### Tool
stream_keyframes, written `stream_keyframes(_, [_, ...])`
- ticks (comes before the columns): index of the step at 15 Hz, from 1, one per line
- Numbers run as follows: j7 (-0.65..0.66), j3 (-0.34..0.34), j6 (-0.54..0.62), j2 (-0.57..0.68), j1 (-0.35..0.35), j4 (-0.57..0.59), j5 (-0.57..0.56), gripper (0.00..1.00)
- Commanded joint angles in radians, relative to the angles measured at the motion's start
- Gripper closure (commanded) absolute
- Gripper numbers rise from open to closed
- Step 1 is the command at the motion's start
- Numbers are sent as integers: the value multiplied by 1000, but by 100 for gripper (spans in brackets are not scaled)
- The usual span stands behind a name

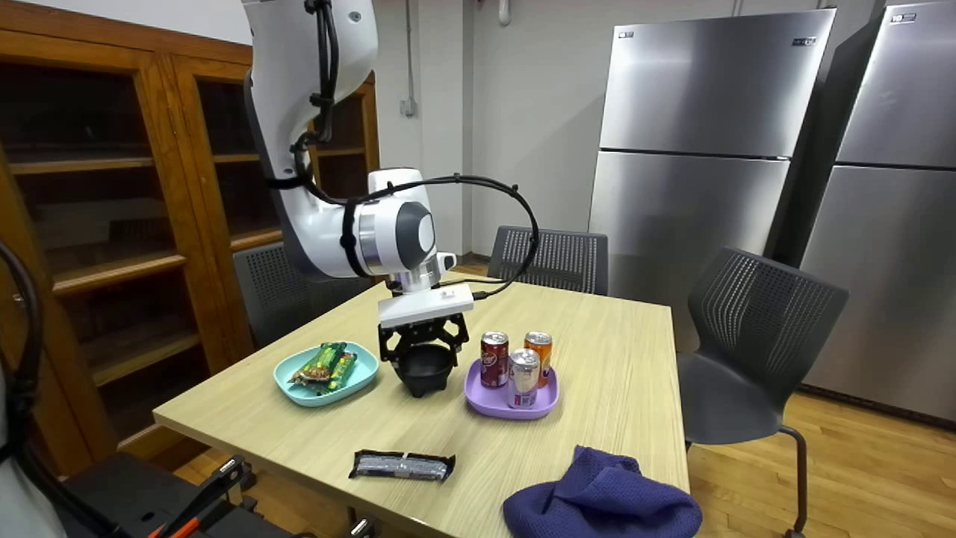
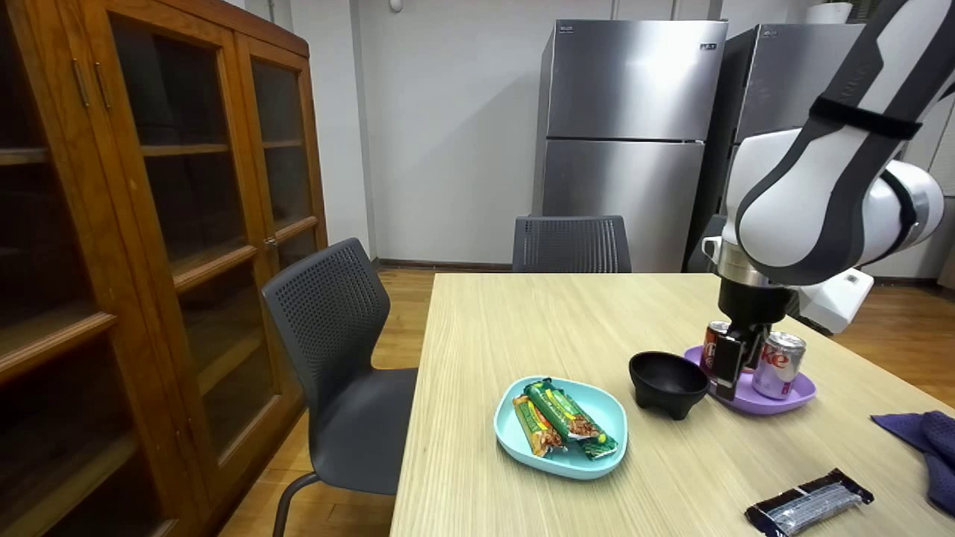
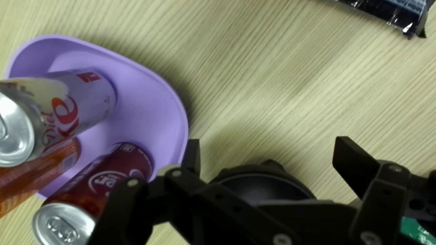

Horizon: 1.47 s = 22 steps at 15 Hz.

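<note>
- Black and footed, a bowl is standing on the table in an exterior view, and your gripper is hanging close to it, jaws spread wide.
- A turquoise plate carrying wrapped bars is lying near the table edge facing the wooden cabinet; a dark packet is lying by the near edge.
- In an exterior view, the bowl is sitting between the plate and a purple tray, where cans are standing.
- In the wrist view, your fingers are standing apart, the bowl showing between them; contact is not showing clearly.
</note>
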Motion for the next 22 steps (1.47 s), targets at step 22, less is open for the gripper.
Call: stream_keyframes(22, [-350,46,-132,-6,-74,-53,14,0])
